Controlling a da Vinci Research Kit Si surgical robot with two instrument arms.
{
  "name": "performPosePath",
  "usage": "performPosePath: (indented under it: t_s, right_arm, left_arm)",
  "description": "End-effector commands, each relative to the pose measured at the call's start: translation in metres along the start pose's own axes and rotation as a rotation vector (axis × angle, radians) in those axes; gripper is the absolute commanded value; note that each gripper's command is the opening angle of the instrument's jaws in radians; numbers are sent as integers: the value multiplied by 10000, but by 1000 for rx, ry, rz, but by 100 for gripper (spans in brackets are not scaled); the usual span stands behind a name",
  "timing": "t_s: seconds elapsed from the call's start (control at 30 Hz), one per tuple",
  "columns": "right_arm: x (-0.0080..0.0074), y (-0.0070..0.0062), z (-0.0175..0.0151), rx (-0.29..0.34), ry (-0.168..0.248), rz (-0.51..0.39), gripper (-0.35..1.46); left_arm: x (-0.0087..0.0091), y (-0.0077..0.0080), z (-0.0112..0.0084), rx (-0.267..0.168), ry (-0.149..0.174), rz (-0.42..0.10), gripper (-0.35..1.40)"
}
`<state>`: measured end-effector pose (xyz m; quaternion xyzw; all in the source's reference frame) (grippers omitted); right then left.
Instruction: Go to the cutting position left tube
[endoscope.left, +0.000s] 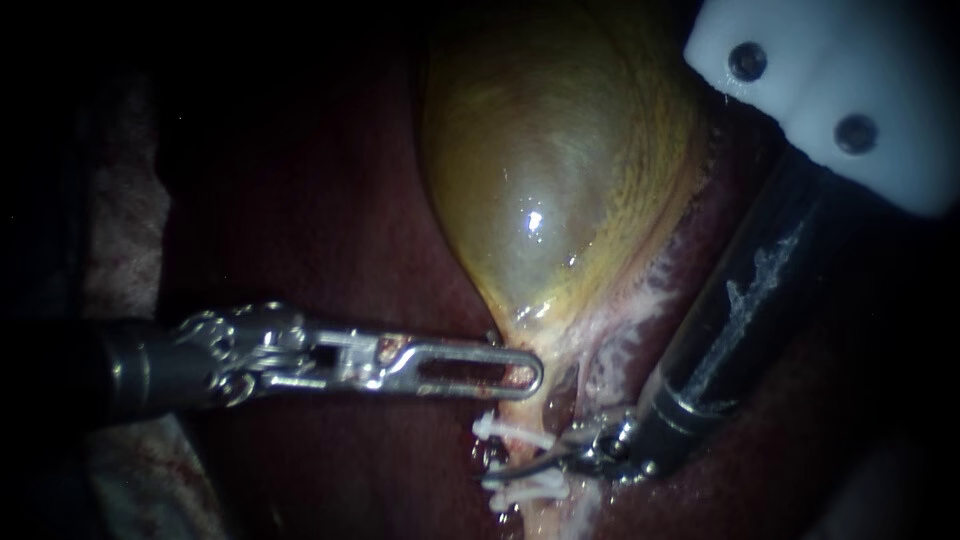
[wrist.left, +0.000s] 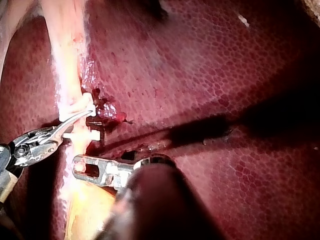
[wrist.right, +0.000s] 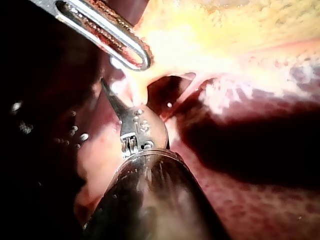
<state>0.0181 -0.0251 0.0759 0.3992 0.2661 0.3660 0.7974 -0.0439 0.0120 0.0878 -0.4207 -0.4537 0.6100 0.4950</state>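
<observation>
- Endoscope view, lower centre: left instrument jaws clamped on the gallbladder neck.
- Right instrument blades slightly apart at the left tube, between clips.
- Risk: drifting blades could nick a clip.

Place: a surgical bench set-up, seen close through an endoscope.
Tissue: dark red liver and a yellow-green gallbladder fill the view; the gallbladder's neck is clamped between the jaws of the left instrument.
Tools: 2 slender metal-tipped instruments; the right instrument reaches in just beside those jaws.
Clips: white clips on a pale tube, just beside those jaws.
Light: bright around the jaws, dark farther off.
</observation>
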Motion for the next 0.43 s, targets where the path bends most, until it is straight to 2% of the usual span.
performPosePath:
  t_s: [0.03, 0.43]
  right_arm:
    - [0, 0, 0, 0, 0, 0, 34]
    - [0, 0, -1, 1, 0, -1, 34]
  left_arm:
    - [0, 0, 0, 0, 0, 0, -35]
    - [0, 0, 0, 0, 0, 0, -35]
